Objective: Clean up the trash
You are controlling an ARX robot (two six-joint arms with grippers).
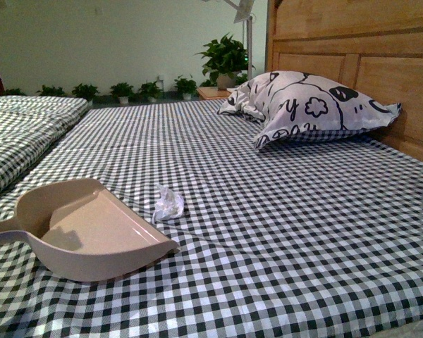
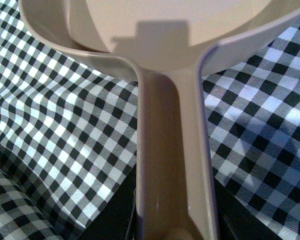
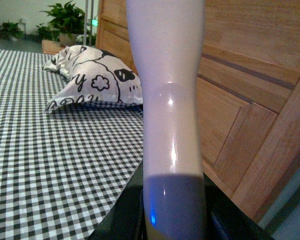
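The trash [image 1: 168, 203], a small crumpled whitish wad, lies on the checked bed sheet just beyond the open mouth of the pink dustpan [image 1: 92, 229]. The dustpan rests on the sheet at the left, its handle running off the left edge. In the left wrist view my left gripper [image 2: 174, 227] is shut on the dustpan handle [image 2: 172, 165], with the pan's bowl [image 2: 160, 30] ahead of it. In the right wrist view my right gripper [image 3: 174, 220] is shut on the pale brush handle [image 3: 170, 100], which stands up before the wooden headboard. Neither arm shows in the front view.
A large white pillow with black drawings [image 1: 310, 105] leans against the wooden headboard [image 1: 381, 63] at the back right. A folded checked quilt [image 1: 21, 127] lies at the left. Potted plants [image 1: 225, 60] line the far wall beyond the bed.
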